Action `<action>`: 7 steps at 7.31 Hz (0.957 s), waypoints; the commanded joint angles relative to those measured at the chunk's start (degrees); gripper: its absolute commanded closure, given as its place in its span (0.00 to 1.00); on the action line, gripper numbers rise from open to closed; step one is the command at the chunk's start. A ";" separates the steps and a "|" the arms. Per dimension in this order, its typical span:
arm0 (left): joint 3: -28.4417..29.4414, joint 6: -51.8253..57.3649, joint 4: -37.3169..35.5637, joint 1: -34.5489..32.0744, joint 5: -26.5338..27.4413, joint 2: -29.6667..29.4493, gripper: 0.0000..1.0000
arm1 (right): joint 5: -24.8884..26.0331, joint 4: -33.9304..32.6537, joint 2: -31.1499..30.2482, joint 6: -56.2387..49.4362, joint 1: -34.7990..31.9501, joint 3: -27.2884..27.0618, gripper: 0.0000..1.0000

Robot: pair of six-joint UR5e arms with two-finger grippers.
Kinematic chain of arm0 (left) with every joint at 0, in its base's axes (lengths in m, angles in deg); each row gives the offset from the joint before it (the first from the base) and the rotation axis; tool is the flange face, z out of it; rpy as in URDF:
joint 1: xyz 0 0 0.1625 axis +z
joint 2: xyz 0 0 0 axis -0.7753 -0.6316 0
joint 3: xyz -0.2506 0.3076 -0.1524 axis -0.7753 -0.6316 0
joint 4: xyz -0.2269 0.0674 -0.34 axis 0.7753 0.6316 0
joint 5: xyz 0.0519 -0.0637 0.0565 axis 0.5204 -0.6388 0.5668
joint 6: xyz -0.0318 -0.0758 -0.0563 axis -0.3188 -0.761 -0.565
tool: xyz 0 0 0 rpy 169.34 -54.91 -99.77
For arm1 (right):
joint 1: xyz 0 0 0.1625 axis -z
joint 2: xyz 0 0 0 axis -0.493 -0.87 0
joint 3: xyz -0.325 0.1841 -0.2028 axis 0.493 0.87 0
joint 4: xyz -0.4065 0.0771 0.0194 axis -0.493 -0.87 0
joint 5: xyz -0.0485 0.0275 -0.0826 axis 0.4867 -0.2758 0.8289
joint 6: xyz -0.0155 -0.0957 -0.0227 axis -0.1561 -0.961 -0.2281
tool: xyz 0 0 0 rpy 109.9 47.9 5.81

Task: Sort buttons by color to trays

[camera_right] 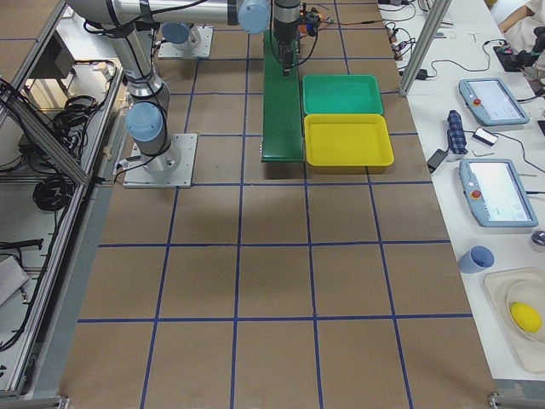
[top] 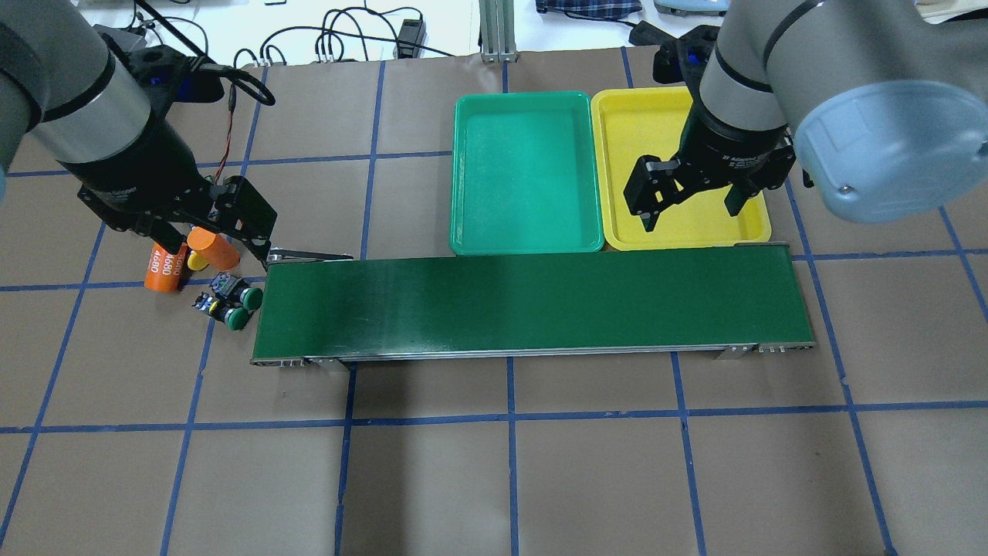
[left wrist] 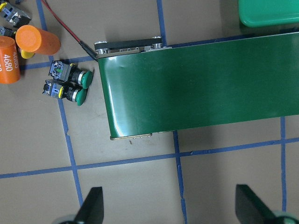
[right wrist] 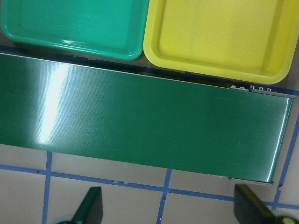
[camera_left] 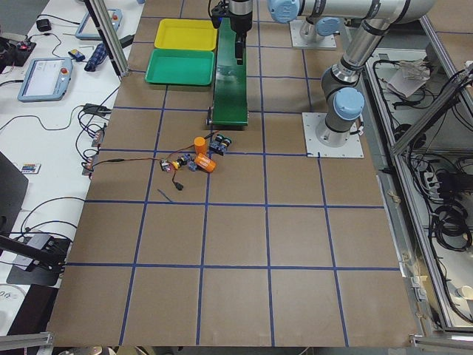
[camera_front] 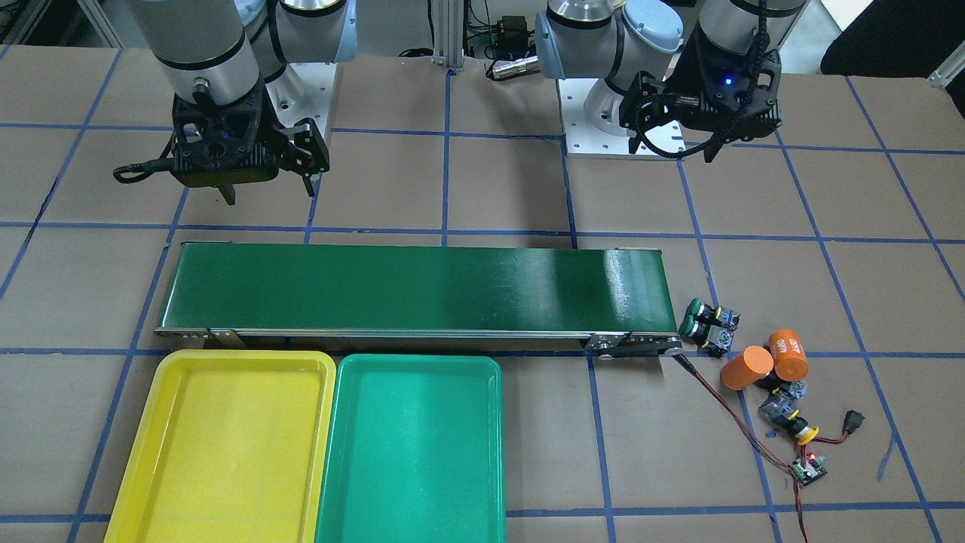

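Two green-capped buttons (camera_front: 707, 324) lie side by side on the table just off the conveyor's end, also in the left wrist view (left wrist: 70, 86). Two yellow-capped buttons (camera_front: 788, 411) lie behind two orange cylinders (camera_front: 765, 362). My left gripper (top: 204, 232) hangs open and empty above the bare table on my side of the belt. The yellow tray (camera_front: 226, 452) and green tray (camera_front: 411, 452) sit side by side along the belt, with nothing in them. My right gripper (top: 689, 210) hangs open and empty over the belt's near edge.
The long dark-green conveyor belt (top: 532, 305) lies between the robot and the trays. Red wires run from its end to a small control board (camera_front: 808, 469) and a black switch (camera_front: 852, 420) beside the yellow buttons.
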 commanded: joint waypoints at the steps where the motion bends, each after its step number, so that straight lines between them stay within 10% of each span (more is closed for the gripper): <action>1: -0.36 0.11 -0.09 -0.02 0.36 0.10 0.00 | 0.55 0.01 -0.01 -0.95 -0.02 -0.04 0.00; 7: -0.45 0.90 -0.36 0.16 0.19 -0.25 0.00 | 0.46 -0.08 -0.01 -0.95 -0.11 -0.04 0.00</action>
